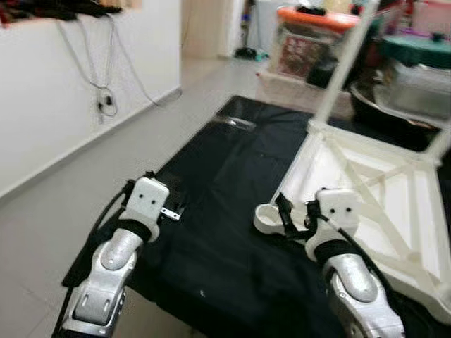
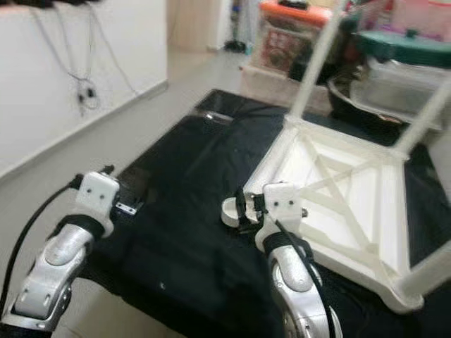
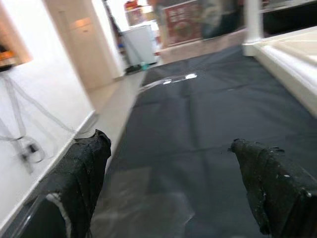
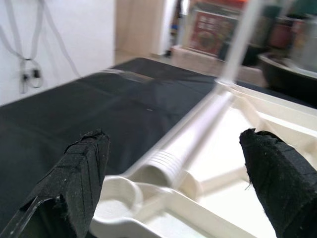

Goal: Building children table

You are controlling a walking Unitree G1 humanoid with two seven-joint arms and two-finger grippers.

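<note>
A white children's table top [image 1: 380, 190] lies upside down on a black cloth [image 1: 225, 162]. One leg [image 1: 343, 63] stands up from its far corner, and another [image 1: 440, 141] rises at the right. My right gripper [image 1: 296, 211] hovers open at the near-left corner socket [image 1: 266, 217]. In the right wrist view the fingers [image 4: 84, 168] spread wide around a blurred white leg [image 4: 193, 129], whose ribbed end lies just behind the round socket [image 4: 116, 198]. Over the cloth's left edge my left gripper [image 3: 171, 141] is open and holds nothing.
Storage boxes with an orange lid [image 1: 317, 17] and a green-lidded bin [image 1: 416, 46] stand behind the table top. Cables [image 1: 106, 98] hang on the white wall at the left. A shiny plastic piece [image 1: 236, 123] lies at the cloth's far end. Grey floor surrounds the cloth.
</note>
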